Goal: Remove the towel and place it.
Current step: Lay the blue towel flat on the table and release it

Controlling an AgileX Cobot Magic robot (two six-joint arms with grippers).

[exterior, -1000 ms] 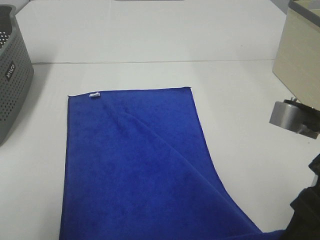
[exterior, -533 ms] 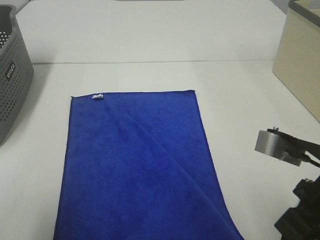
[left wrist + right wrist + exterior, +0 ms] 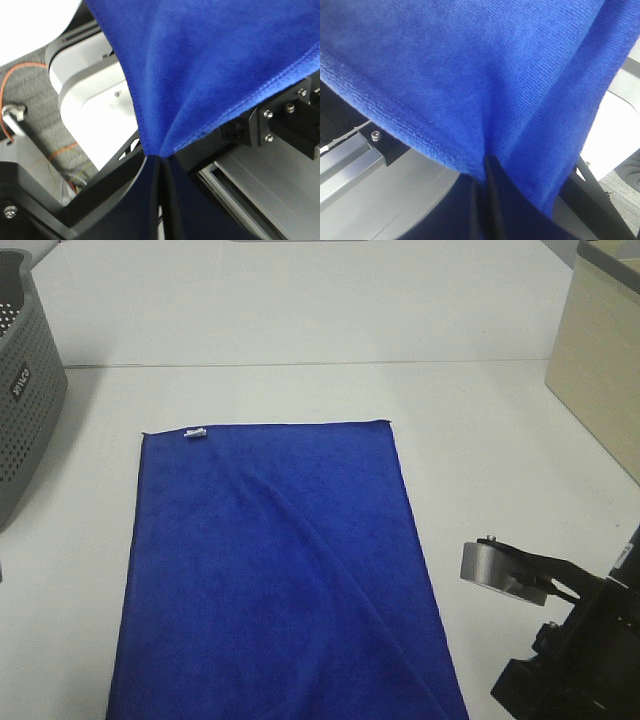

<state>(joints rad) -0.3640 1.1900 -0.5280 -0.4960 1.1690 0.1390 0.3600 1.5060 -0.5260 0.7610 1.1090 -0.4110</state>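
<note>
The royal-blue towel (image 3: pixel 280 570) lies flat on the white table (image 3: pixel 300 320), with its white tag (image 3: pixel 195 432) at the far left corner and a diagonal crease across it. Its near end runs past the bottom of the exterior view. In the left wrist view, my left gripper (image 3: pixel 160 159) is shut on a pinched fold of the towel (image 3: pixel 200 65). In the right wrist view, my right gripper (image 3: pixel 485 165) is shut on the towel's edge (image 3: pixel 470 65). Only the right arm's body (image 3: pixel 570 660) shows in the exterior view, to the right of the towel's near corner.
A grey perforated basket (image 3: pixel 25 400) stands at the left edge of the table. A beige box (image 3: pixel 600 370) stands at the right edge. A table seam (image 3: pixel 300 364) runs across beyond the towel.
The right arm has moved left and toward the near edge. The towel's near right side has drawn in to the left, and its far edge has slid slightly nearer.
</note>
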